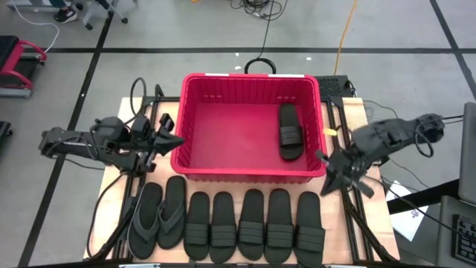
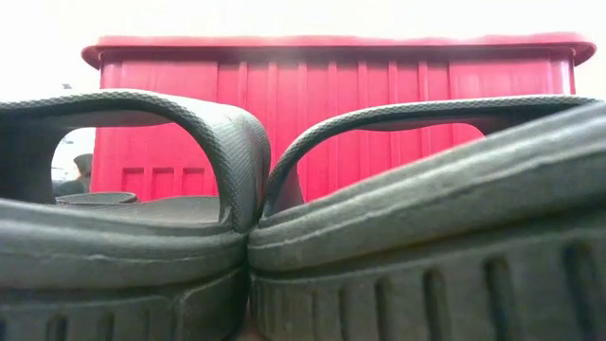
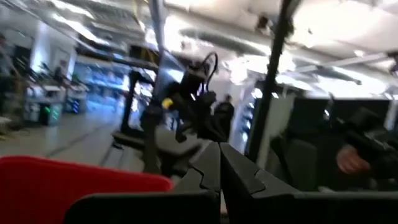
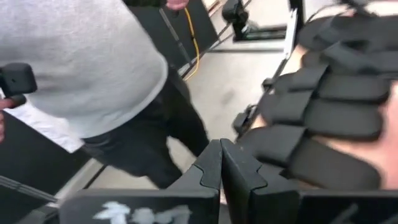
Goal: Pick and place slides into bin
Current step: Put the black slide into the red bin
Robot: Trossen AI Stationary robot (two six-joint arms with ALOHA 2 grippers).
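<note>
The red bin (image 1: 195, 119) stands at the table's middle, with one black slide (image 1: 291, 132) lying flat inside by its right wall. Five more black slides (image 1: 251, 225) and a dark grey flip-flop pair (image 1: 158, 217) lie soles down in a row along the near edge. Two of the slides (image 2: 189, 237) fill the low view in front of the bin (image 2: 331, 104). My left gripper (image 1: 168, 132) is shut and empty beside the bin's left wall; the left wrist view (image 3: 220, 165) shows it too. My right gripper (image 1: 328, 186) is shut and empty off the bin's near right corner, and it also shows in the right wrist view (image 4: 221, 163).
A person in a grey top (image 4: 74, 62) stands beyond the table's near edge. Papers (image 1: 407, 216) lie on the floor at the right. Cables run past the far edge (image 1: 260, 63). The bin's left and middle floor (image 1: 230, 138) is bare.
</note>
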